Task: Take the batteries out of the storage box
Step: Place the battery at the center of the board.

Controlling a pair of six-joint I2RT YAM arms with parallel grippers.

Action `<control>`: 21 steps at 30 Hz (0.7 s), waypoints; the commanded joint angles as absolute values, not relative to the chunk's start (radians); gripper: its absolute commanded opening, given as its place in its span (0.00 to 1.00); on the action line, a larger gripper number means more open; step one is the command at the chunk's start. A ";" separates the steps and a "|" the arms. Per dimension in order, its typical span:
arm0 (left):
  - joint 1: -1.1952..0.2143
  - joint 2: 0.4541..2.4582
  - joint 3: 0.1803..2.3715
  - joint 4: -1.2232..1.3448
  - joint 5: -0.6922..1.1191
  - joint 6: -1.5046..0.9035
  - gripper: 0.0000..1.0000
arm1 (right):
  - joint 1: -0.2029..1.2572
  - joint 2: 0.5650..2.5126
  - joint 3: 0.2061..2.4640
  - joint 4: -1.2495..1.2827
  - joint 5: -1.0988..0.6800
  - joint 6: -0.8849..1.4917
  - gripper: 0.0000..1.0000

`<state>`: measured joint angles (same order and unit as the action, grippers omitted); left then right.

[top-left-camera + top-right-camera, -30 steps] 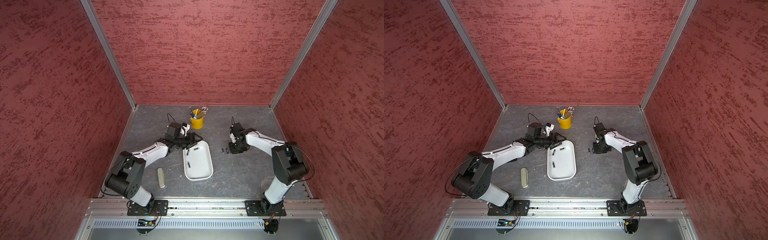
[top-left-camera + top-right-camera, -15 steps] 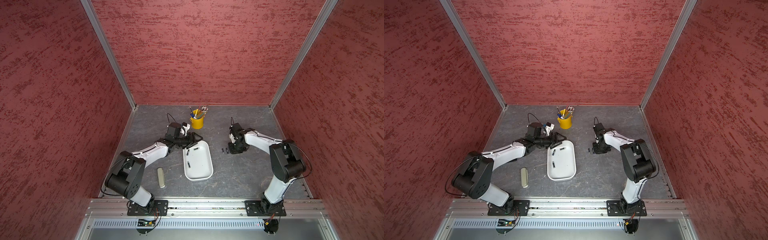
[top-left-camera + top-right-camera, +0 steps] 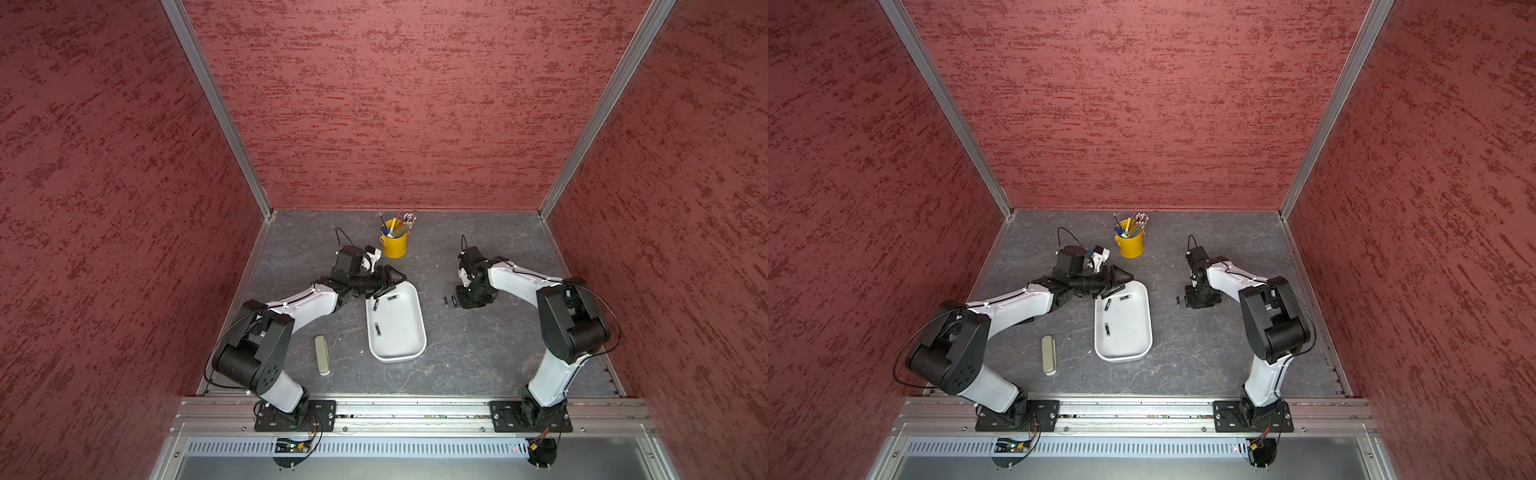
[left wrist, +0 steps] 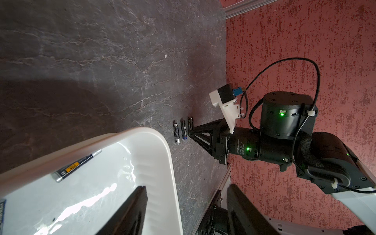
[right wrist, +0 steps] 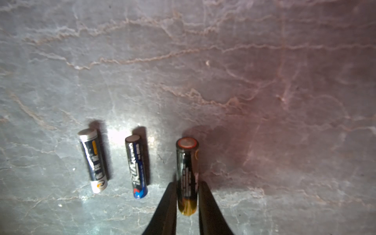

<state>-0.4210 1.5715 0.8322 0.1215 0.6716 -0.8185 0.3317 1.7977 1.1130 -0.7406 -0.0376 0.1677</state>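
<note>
The white storage box [image 3: 400,343] [image 3: 1126,347] lies mid-table with three batteries in it: one [image 3: 392,297] near the far rim, one [image 3: 376,306] by the left wall, one [image 3: 377,329] further forward. My left gripper [image 3: 400,276] [image 4: 187,207] is open over the box's far corner, well above the rim. Right of the box three batteries lie side by side on the table [image 5: 93,160] [image 5: 136,166] [image 5: 187,175]. My right gripper [image 5: 187,184] [image 3: 460,302] flanks the gold-ended battery, jaws narrowly open with a thin gap.
A yellow pencil cup [image 3: 393,245] stands at the back, close behind my left wrist. A slim beige case [image 3: 321,354] lies left of the box. Red walls close in three sides, and a metal rail [image 3: 415,409] runs along the front.
Hardly anything has moved. The right arm's elbow shifted slightly while its gripper stayed low beside the row of batteries. The left gripper stays at the box's far corner.
</note>
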 commanded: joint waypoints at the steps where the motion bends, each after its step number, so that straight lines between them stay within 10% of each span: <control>1: -0.426 1.579 0.840 0.140 0.672 -0.817 0.66 | 0.326 1.806 1.138 -0.739 -0.031 0.163 0.24; 21: -0.426 1.577 0.873 0.009 0.653 -0.750 0.66 | 0.325 1.747 1.160 -0.783 -0.001 0.170 0.36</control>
